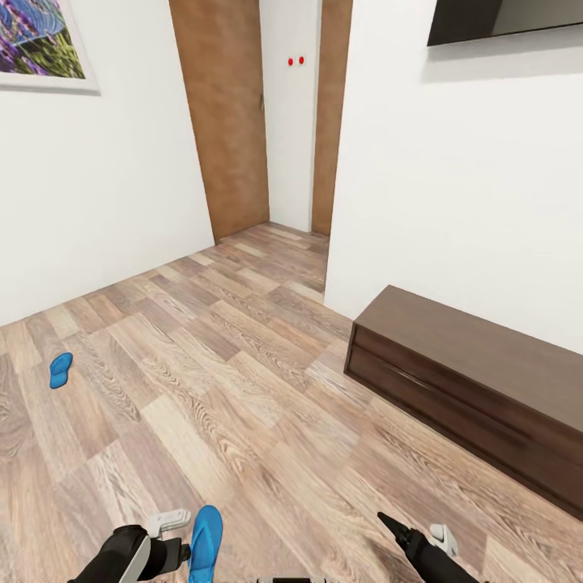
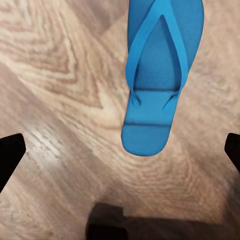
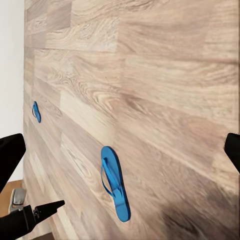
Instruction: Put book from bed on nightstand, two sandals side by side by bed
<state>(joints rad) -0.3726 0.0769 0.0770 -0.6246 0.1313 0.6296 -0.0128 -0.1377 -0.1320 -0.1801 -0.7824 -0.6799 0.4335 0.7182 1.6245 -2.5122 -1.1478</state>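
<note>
Wood-plank floor, white walls. Near sandal lies flat on the floor, strap side up, just beside the left pincer at the bottom of the head view. In the left wrist view the same sandal sits beyond the pincer's spread, empty fingertips: pincer open. Far sandal lies well apart, near the left wall. Right pincer hangs low over bare floor, fingertips wide apart, holding nothing. Long dark cabinet stands against the right wall.

Both hands low, spread open
</note>
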